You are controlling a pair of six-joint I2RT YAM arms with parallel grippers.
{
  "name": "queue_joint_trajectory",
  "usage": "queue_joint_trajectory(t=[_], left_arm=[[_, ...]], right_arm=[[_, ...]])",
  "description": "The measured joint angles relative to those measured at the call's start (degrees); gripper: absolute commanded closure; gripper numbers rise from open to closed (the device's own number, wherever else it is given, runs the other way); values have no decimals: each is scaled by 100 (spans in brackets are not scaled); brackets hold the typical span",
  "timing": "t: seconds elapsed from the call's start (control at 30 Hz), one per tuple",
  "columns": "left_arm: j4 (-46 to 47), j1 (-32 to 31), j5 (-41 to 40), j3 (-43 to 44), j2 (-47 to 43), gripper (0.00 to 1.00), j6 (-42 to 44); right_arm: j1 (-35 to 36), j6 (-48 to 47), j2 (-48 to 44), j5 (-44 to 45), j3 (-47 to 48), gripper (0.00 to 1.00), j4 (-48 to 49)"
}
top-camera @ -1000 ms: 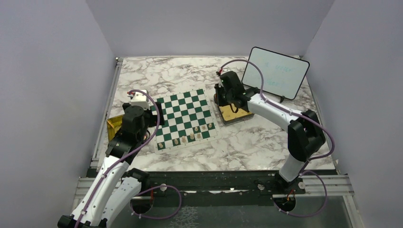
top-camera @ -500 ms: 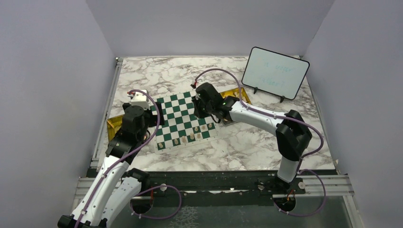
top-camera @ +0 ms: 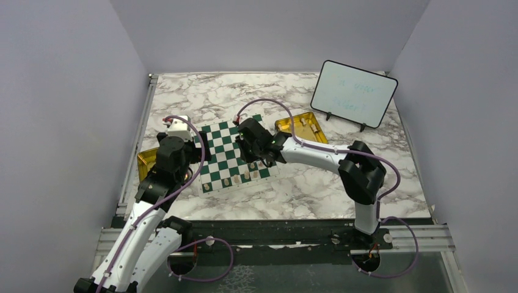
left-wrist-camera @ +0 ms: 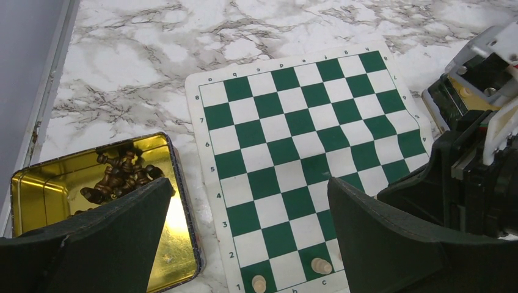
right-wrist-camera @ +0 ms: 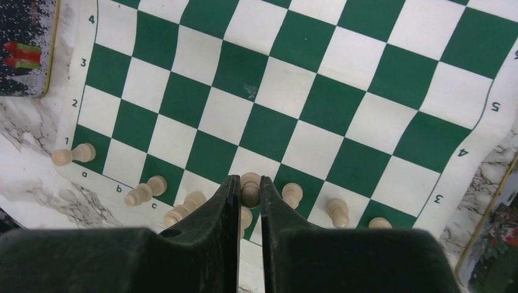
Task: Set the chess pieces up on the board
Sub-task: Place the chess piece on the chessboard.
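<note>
Right wrist view: the right gripper pinches a cream chess piece (over the board).

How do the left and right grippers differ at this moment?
The left gripper is wide open and empty; the right gripper is shut on a cream piece. The left hangs over the edge of the board by the tin of dark pieces; the right is above the near rows of cream pieces. Both look down on the board.
</note>
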Motion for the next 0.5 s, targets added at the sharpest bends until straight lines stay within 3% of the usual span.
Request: queue_joint_trajectory(t=[0.5], left_arm=[[0, 0, -17, 0, -7, 1, 0]], right_arm=[[234, 94, 533, 254, 168, 85, -7]])
